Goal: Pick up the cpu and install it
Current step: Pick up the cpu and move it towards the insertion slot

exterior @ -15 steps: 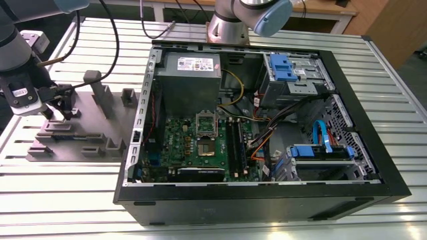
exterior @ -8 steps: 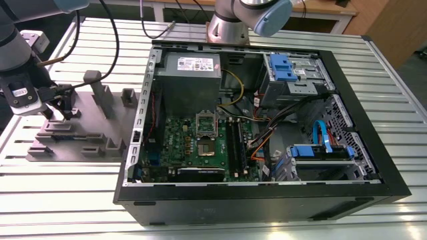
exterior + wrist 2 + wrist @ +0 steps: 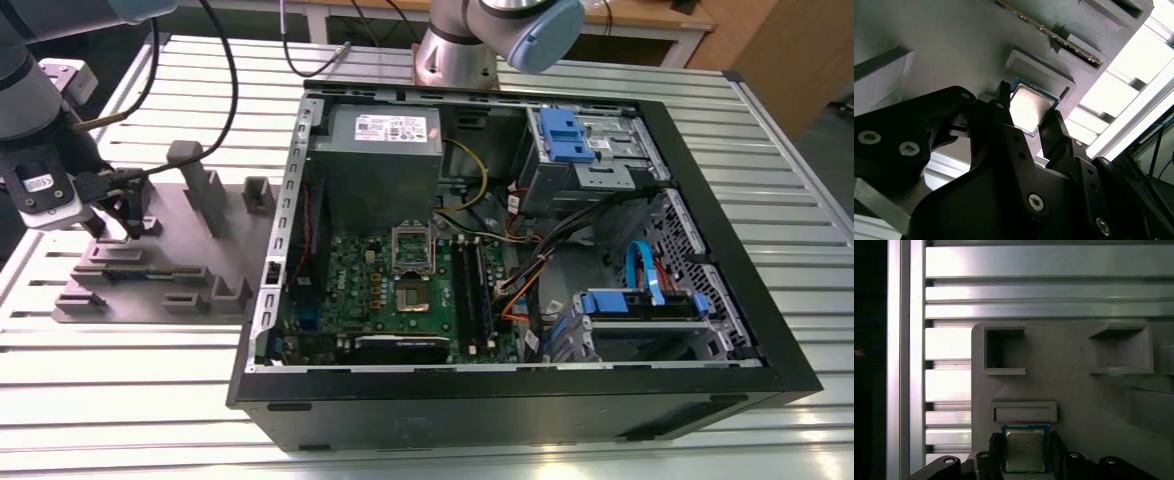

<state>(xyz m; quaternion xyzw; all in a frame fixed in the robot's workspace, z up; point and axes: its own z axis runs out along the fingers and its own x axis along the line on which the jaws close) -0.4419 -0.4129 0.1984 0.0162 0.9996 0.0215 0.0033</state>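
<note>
Your gripper (image 3: 1025, 438) sits low on the grey plate (image 3: 1079, 400), straddling the cpu (image 3: 1025, 452), which lies flat on the plate, shiny side up. The gripper is clamped on the cpu. The plate rests on the table (image 3: 134, 400), at the exterior view's left of the open computer case (image 3: 534, 400).

A black computer case (image 3: 534, 400) lies open on the slatted metal table (image 3: 134, 380); inside, a green motherboard (image 3: 360, 285) sits next to a grey power supply (image 3: 380, 165); blue drive brackets (image 3: 567, 135) stand toward the exterior view's right; a grey fixture plate (image 3: 174, 275) rests just beside the case, on the exterior view's left.
</note>
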